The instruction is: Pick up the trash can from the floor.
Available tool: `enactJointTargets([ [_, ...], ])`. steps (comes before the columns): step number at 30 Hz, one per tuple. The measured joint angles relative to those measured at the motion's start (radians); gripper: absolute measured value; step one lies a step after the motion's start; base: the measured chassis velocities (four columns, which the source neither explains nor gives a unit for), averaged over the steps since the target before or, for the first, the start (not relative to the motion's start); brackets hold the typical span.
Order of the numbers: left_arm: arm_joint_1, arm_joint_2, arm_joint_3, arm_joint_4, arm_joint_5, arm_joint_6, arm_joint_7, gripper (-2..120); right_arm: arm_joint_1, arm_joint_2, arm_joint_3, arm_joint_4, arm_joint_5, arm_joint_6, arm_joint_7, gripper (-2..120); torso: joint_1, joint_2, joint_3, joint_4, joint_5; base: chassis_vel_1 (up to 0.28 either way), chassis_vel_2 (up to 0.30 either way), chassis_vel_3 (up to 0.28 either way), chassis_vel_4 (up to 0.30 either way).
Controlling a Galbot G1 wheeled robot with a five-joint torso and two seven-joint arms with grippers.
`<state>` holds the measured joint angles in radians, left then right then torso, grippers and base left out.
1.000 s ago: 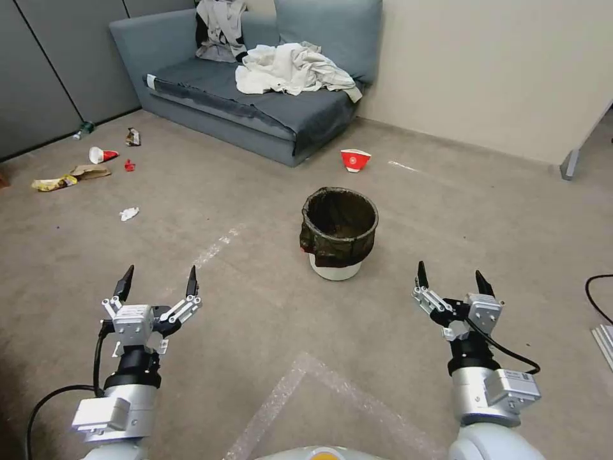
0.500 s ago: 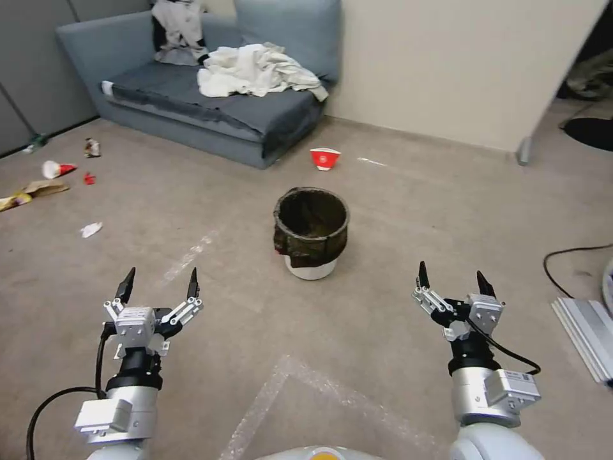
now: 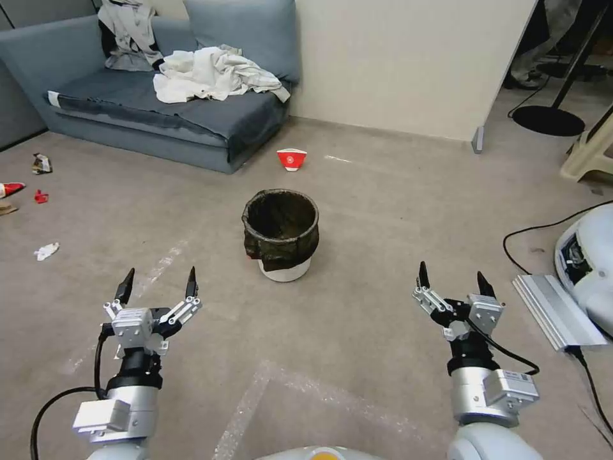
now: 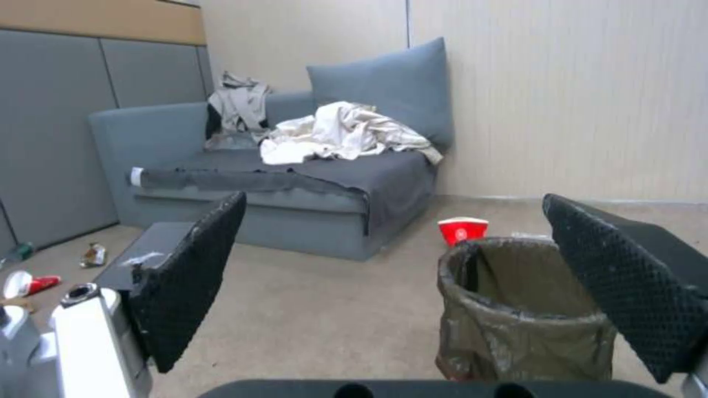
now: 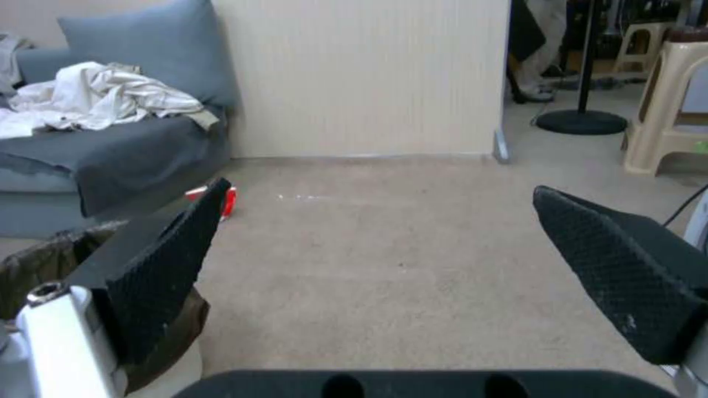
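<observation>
White trash can [image 3: 281, 271], black liner

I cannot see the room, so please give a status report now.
Left gripper and right gripper open, empty, held well above the floor. Trash can upright on floor, untouched, ahead between them. Nothing in the way; red bowl sits beyond it.

A grey-blue sofa [image 3: 159, 121] stands against the cream wall [image 3: 396, 64], with a large matching cushion [image 3: 246, 35] propped at its back corner. A heap of white cloth [image 3: 214, 73] lies on the seat, and a grey garment [image 3: 128, 35] hangs over the backrest. A red-and-white paper bowl [image 3: 291, 158] sits near the sofa's corner. Crumpled white paper [image 3: 46, 251] and small red scraps [image 3: 41, 196] lie well apart to the left. A black cable [image 3: 543, 228] trails at the right, beside a beige plastic stool [image 3: 590, 150].
</observation>
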<state>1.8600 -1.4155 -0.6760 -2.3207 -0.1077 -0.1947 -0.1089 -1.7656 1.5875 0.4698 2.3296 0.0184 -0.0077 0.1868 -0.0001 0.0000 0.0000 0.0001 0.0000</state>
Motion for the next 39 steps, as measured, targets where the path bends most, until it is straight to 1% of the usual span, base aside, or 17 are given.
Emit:
enactJointTargets([
  [6,-0.009,0.005,-0.003,0.002,0.0,0.01,0.01,100,-0.001,-0.001,0.0,-0.002,0.0,0.0,0.0,100,0.0,0.0,0.0,-0.0001,0.0,-0.091,0.069,0.059,-0.087],
  [12,-0.015,0.011,-0.003,0.009,0.002,0.013,0.022,100,-0.002,-0.003,-0.003,-0.006,-0.003,-0.001,-0.001,100,0.0,0.0,0.0,0.0,0.0,-0.178,0.177,0.188,-0.173],
  [20,-0.034,0.024,0.002,0.01,0.001,0.039,0.028,100,-0.005,-0.003,-0.012,-0.01,-0.014,-0.005,-0.004,100,0.0,0.0,0.0,-0.0003,0.0001,-0.185,0.183,0.186,-0.177],
  [23,-0.06,0.046,0.002,0.023,-0.016,0.073,0.026,100,-0.005,-0.004,-0.015,-0.017,-0.018,-0.006,-0.005,100,0.0,0.0,0.0,0.0,-0.0002,-0.15,0.143,0.137,-0.142],
  [24,-0.06,0.046,0.002,0.023,-0.016,0.073,0.026,100,-0.005,-0.004,-0.015,-0.017,-0.018,-0.006,-0.005,100,0.0,0.0,0.0,0.0,-0.0002,-0.156,0.132,0.095,-0.126],
  [28,-0.107,0.091,0.0,0.04,-0.056,0.125,0.013,100,0.004,-0.013,-0.016,-0.034,-0.013,0.015,-0.009,100,0.0,0.0,0.0,-0.0001,-0.0001,-0.079,0.095,0.08,-0.071],
  [29,-0.107,0.091,0.0,0.04,-0.056,0.125,0.013,100,0.004,-0.013,-0.016,-0.034,-0.013,0.015,-0.009,100,0.0,0.0,0.0,-0.0001,-0.0001,-0.039,0.06,0.064,-0.034],
  [31,-0.138,0.124,0.0,0.041,-0.105,0.173,-0.002,100,0.013,-0.021,-0.014,-0.039,0.001,0.021,-0.016,100,0.0,0.0,0.0,-0.0002,0.0,0.0,0.0,0.0,0.0],
  [33,-0.176,0.17,0.002,0.041,-0.183,0.263,-0.021,100,0.022,-0.042,-0.013,-0.05,0.019,0.021,-0.023,100,0.0,0.0,0.0,-0.0001,0.0,0.0,0.0,0.0,0.0],
  [34,-0.176,0.17,0.002,0.041,-0.183,0.263,-0.021,100,0.022,-0.042,-0.013,-0.05,0.019,0.021,-0.023,100,0.0,0.0,0.0,-0.0001,0.0,0.0,0.0,0.0,0.0],
  [36,-0.231,0.225,0.016,0.039,-0.271,0.41,-0.06,100,0.024,-0.069,-0.006,-0.069,0.033,0.021,-0.03,100,0.0,0.0,0.0,-0.0001,0.0,0.0,0.0,0.0,0.0],
  [37,-0.268,0.251,0.031,0.05,-0.315,0.47,-0.081,100,0.025,-0.084,-0.005,-0.084,0.045,0.02,-0.031,100,0.0,0.0,0.0,-0.0001,0.0003,0.0,0.0,0.0,0.0],
  [38,-0.268,0.251,0.031,0.05,-0.315,0.47,-0.081,100,0.025,-0.084,-0.005,-0.084,0.045,0.02,-0.031,100,0.0,0.0,0.0,-0.0001,0.0003,0.0,0.0,0.0,0.0],
  [39,-0.304,0.268,0.046,0.069,-0.347,0.509,-0.097,100,0.028,-0.093,-0.005,-0.094,0.053,0.017,-0.032,100,0.0,0.0,0.0,-0.0002,0.0,0.0,0.0,0.0,0.0],
])
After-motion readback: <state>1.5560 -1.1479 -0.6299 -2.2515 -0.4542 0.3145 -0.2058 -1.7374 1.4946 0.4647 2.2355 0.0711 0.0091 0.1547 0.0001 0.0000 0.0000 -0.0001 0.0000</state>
